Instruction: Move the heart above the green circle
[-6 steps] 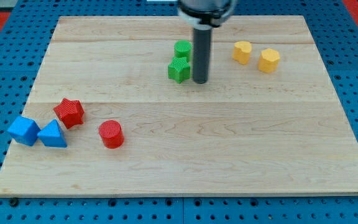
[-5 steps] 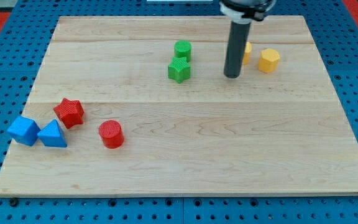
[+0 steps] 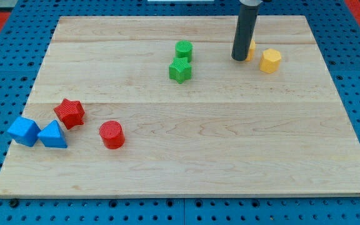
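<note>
Bench [image 3: 186,156]: wooden board on blue pegboard.

Near, at the view's bottom left, 4 blocks: blue cube [image 3: 23,130] touching blue triangle [image 3: 53,135]; red star [image 3: 70,113] just above the triangle, beside it; red cylinder [image 3: 112,134] near, to the view's right of the star, apart from it.

Mid-board bare wood.

Far, toward the view's top: green star [image 3: 180,70] with green circle [image 3: 184,50] right behind it, touching or nearly so, cannot tell which. Circle sits slightly to the view's right of the star.

To the view's right of those, well apart: my tip [image 3: 239,59] on the board, rod going straight up out of the view's top. Just behind and to the view's right of the rod, yellow heart [image 3: 250,49], mostly hidden by the rod, only a thin yellow edge shows. Tip looks touching or just beside the heart on its view-left side; contact cannot be confirmed. Heart's facing and long axis: cannot tell, too little visible.

Yellow hexagon [image 3: 270,60] just to the view's right of the heart, slightly nearer, small gap between them.

Between heart and green circle only the rod stands; wood above the circle holds no block. Heart roughly level with the circle, at its view-right.

No jaws on this arm, only the rod.
</note>
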